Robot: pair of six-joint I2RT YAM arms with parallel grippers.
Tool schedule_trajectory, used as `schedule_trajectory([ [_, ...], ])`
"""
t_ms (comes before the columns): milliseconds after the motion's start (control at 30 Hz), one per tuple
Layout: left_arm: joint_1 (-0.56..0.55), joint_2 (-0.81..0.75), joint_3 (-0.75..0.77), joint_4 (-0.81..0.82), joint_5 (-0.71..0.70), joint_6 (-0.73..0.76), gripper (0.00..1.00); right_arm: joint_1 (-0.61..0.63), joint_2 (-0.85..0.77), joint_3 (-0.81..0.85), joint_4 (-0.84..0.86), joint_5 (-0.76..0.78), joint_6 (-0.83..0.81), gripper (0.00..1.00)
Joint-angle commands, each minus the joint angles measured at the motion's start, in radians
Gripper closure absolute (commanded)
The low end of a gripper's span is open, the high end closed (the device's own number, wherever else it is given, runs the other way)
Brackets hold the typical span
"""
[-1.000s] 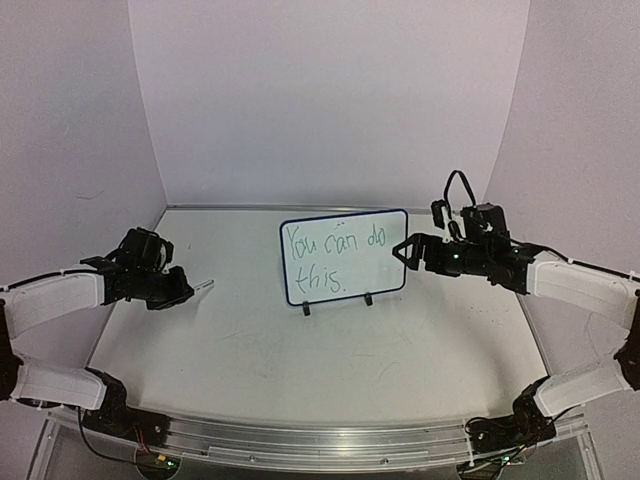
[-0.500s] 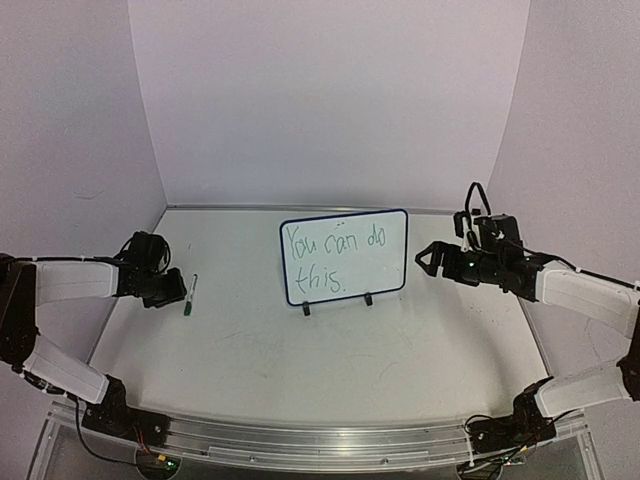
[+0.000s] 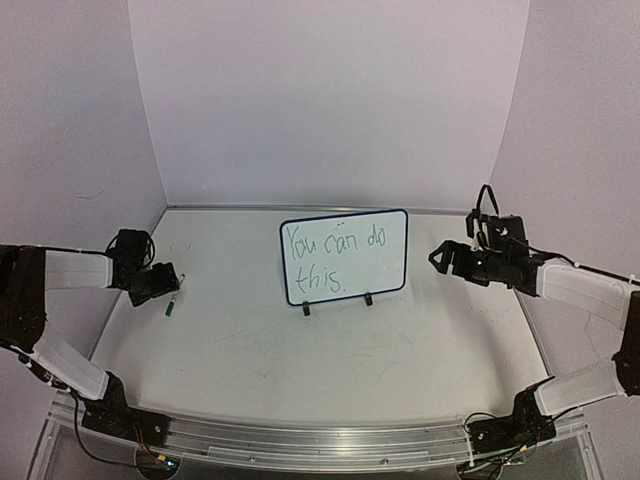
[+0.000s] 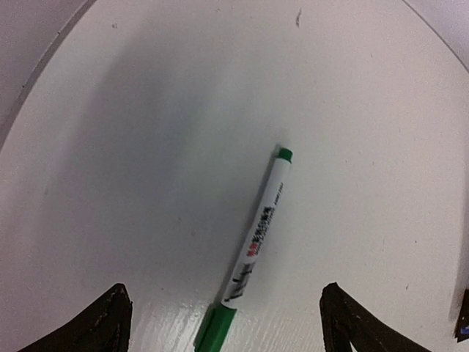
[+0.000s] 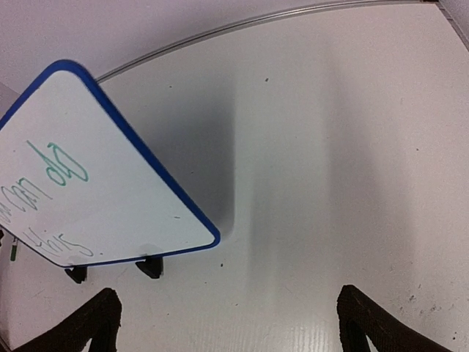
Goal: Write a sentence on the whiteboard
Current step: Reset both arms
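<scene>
The whiteboard (image 3: 344, 256) stands upright on two black clip feet (image 3: 337, 303) in the middle of the worktop (image 3: 330, 370), towards the far side. The sentence (image 3: 332, 254) runs across it in thin green script on two lines: "You can do this."

The left tool (image 3: 168, 284) hangs low at the left edge, its fingers spread wide. A white marker (image 4: 258, 235) with a green cap lies flat on the worktop between them, touching neither.

The right tool (image 3: 440, 256) is near the whiteboard's right edge but apart from it, fingers spread and holding nothing.
</scene>
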Motion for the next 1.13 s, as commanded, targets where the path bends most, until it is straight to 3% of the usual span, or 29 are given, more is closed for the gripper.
schedule_trajectory([
  [0,0.081,0.013,0.085,0.100,0.015,0.051,0.10,-0.086,0.014,0.015,0.012,0.008,-0.039,0.02],
  [200,0.127,-0.093,0.076,0.255,-0.035,0.142,0.01,-0.170,-0.101,-0.014,0.084,0.061,-0.098,0.02],
  [467,0.126,-0.267,-0.123,0.541,-0.162,0.320,0.01,-0.170,-0.226,-0.218,0.369,0.266,-0.207,0.02],
  [733,0.126,-0.227,-0.272,0.676,-0.206,0.309,0.00,-0.170,-0.216,-0.375,0.542,0.371,-0.235,0.02],
  [1100,0.127,-0.196,-0.287,0.708,-0.219,0.317,0.01,-0.170,-0.218,-0.401,0.568,0.386,-0.257,0.02],
])
